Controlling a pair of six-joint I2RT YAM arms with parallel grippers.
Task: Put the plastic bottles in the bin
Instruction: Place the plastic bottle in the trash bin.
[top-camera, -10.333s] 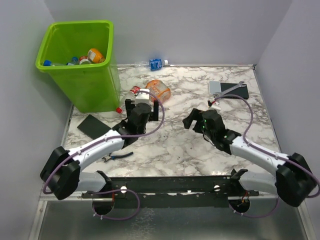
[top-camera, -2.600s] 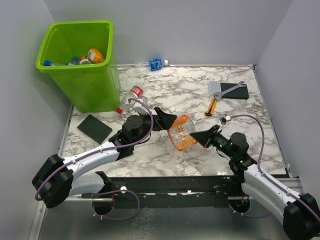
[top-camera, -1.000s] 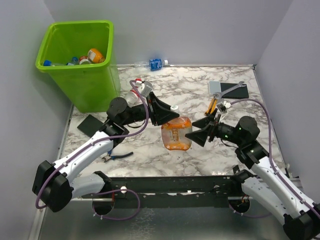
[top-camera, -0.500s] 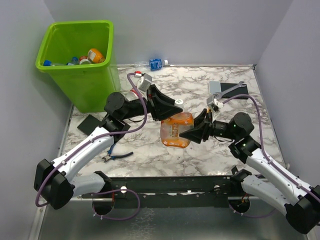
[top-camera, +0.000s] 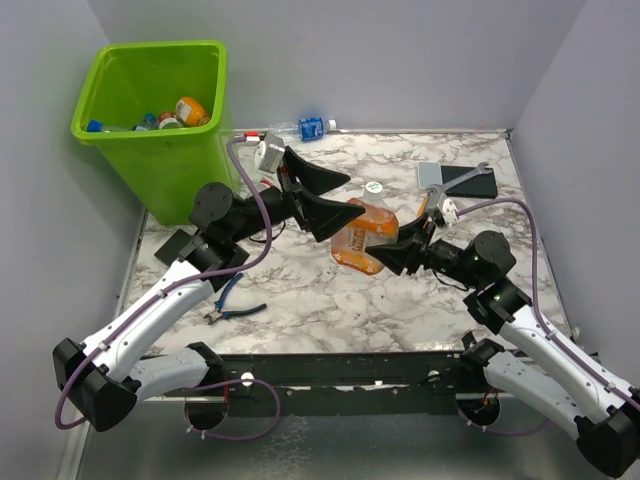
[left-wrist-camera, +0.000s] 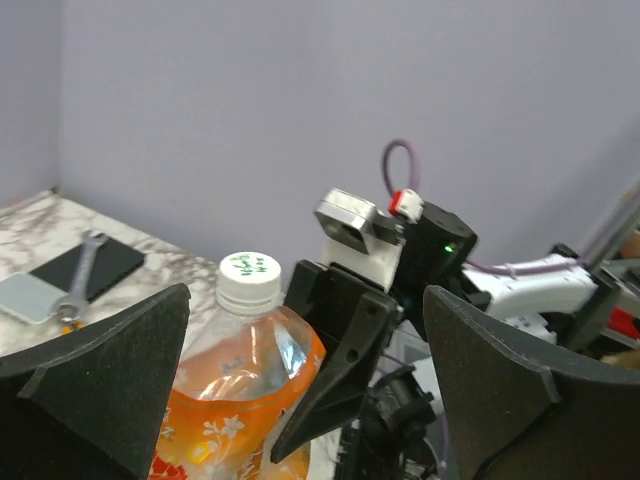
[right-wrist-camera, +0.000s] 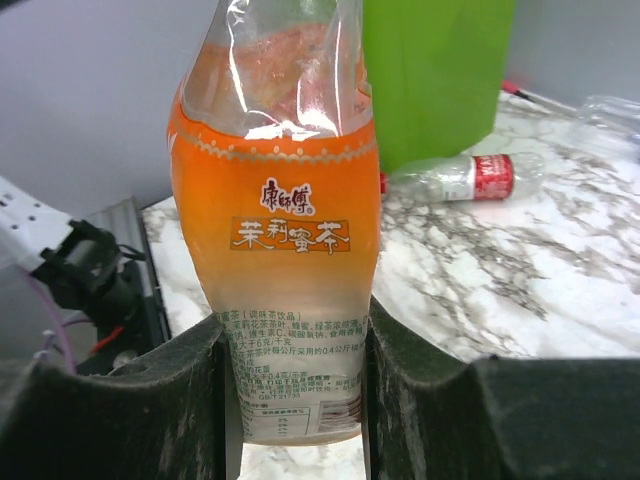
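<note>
Two hands met over the middle of the worktop (top-camera: 300, 290) when we looked. The right hand (right-wrist-camera: 300, 372) was pinching the base of an orange bottle (right-wrist-camera: 275, 215), one finger pressed on each side of its printed label. It carried the bottle tilted in the air above the marble. The left hand (top-camera: 347, 195) was spread wide. Its two black fingers (left-wrist-camera: 95, 385) stood on either side of the bottle's upper part and, in the left wrist view, clear of it. We saw the bottle's white cap (left-wrist-camera: 248, 280) in place, with green marks on its top.

Beyond the hands, the lime-green bin (top-camera: 182, 170) stood at the far left corner, well apart from the held bottle, with several bottles (top-camera: 188, 110) already lying inside. A clear bottle with a red label (right-wrist-camera: 470, 178) lay on the worktop near the bin's foot. A clear bottle with a blue label (top-camera: 305, 128) lay against the back wall. Blue-handled pliers (top-camera: 226, 298) lay near the left arm and a black pad (top-camera: 178, 248) beside the bin. A wrench (top-camera: 470, 175) rested on a second black pad (top-camera: 482, 186) at the far right.
</note>
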